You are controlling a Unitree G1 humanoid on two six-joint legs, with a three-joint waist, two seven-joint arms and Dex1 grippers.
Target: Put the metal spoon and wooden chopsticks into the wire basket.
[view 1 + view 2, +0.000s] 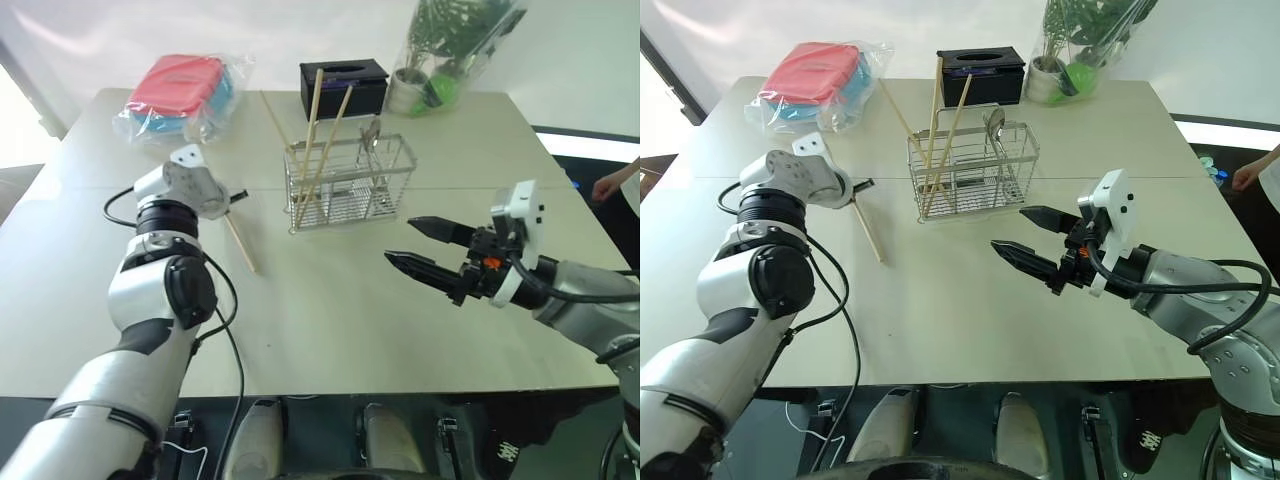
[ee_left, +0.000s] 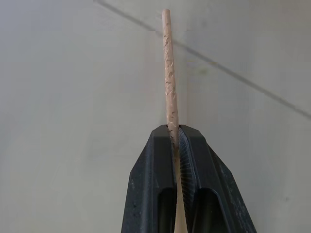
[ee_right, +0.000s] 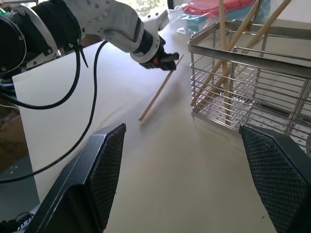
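Wire basket (image 1: 350, 182) sits mid-table, toward the far side. Three wooden chopsticks (image 1: 312, 140) already stand in its left compartment, leaning, tops well above the rim. Metal spoon (image 1: 995, 122) stands upright in the right part, bowl poking up over the rim.

4th chopstick (image 1: 869, 231) is left of the basket, slanting across the tabletop w/ its near end toward the robot. Left gripper (image 1: 238, 196) is clamped tight on that stick's far end; in the left wrist view the two black fingers (image 2: 155, 189) press together w/ the stick running out between them. Can't tell if the stick's near tip rests on the table or is just off it.

Right gripper (image 1: 420, 247) hangs above the table in front of the basket and to its right, apart from it, holding nothing, fingers spread wide, pointing left across the table.

Table (image 1: 330, 320) is pale, w/ a seam line across it. Behind the basket: black tissue box (image 1: 344, 85). Far left corner: red and blue lunch boxes in a clear plastic bag (image 1: 180, 90). Far right: potted plant in plastic wrap (image 1: 440, 55). A person's hand (image 1: 608, 186) shows at the right edge, beyond the table.
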